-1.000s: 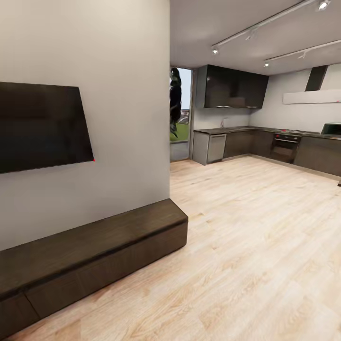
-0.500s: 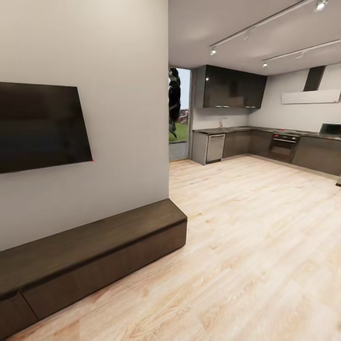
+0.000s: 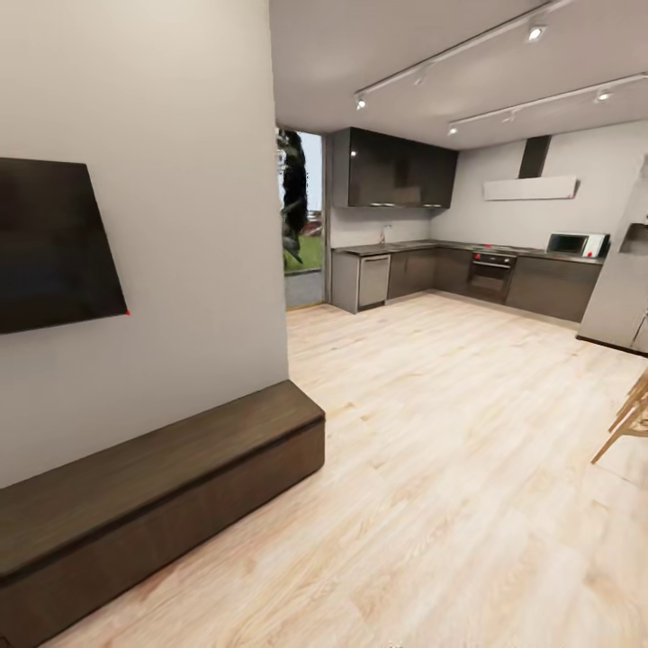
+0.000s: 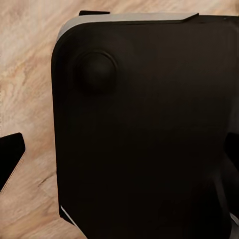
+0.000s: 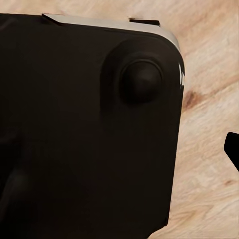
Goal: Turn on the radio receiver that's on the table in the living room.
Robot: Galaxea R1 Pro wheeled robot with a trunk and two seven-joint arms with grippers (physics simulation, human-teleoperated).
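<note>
Light wood floor (image 3: pixel 468 468) runs from a beige wall (image 3: pixel 162 225) toward a dark kitchen.

The floor is the largest thing in the head view, and the wall stands at its left side. A black screen (image 3: pixel 49 243) hangs on this wall, and a long dark wooden bench (image 3: pixel 153 490) lies along its foot. Far behind are dark cabinets (image 3: pixel 396 166), a grey counter (image 3: pixel 396 246), an oven (image 3: pixel 490 270) and a small microwave (image 3: pixel 576 243). Pale chair legs (image 3: pixel 630 418) enter at the right edge. In both wrist views a black rounded body (image 4: pixel 144 129) (image 5: pixel 84 129) covers the wood floor. I cannot tell whether the fingers are apart or together, and where the radio lies relative to them cannot be told.
</note>
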